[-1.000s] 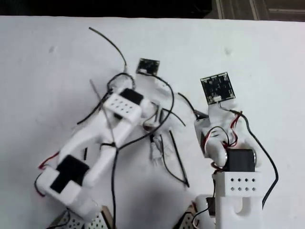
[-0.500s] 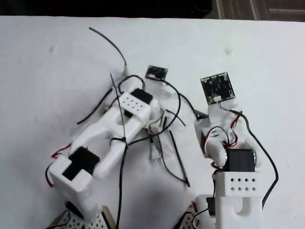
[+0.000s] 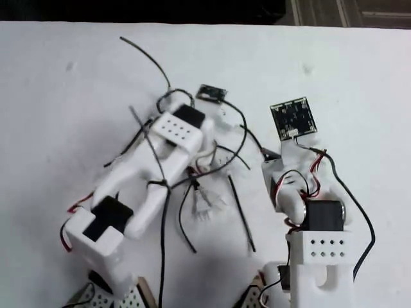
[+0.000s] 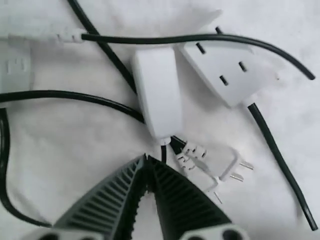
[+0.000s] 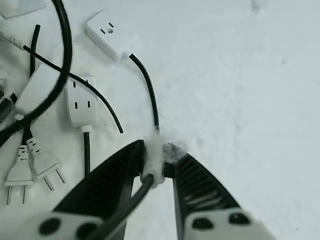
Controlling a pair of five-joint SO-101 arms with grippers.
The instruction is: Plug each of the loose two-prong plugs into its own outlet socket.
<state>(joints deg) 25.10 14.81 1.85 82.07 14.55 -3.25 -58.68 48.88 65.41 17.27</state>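
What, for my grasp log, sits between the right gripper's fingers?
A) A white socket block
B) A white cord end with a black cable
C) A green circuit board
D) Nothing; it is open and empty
B: in the right wrist view the right gripper is shut on a white cord end, and its black cable runs out between the fingers.

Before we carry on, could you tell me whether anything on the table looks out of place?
Yes. The black cords lie tangled over one another, and one crosses the white socket. Two loose plugs lie unplugged nearby. The right gripper is shut on a white cord end.
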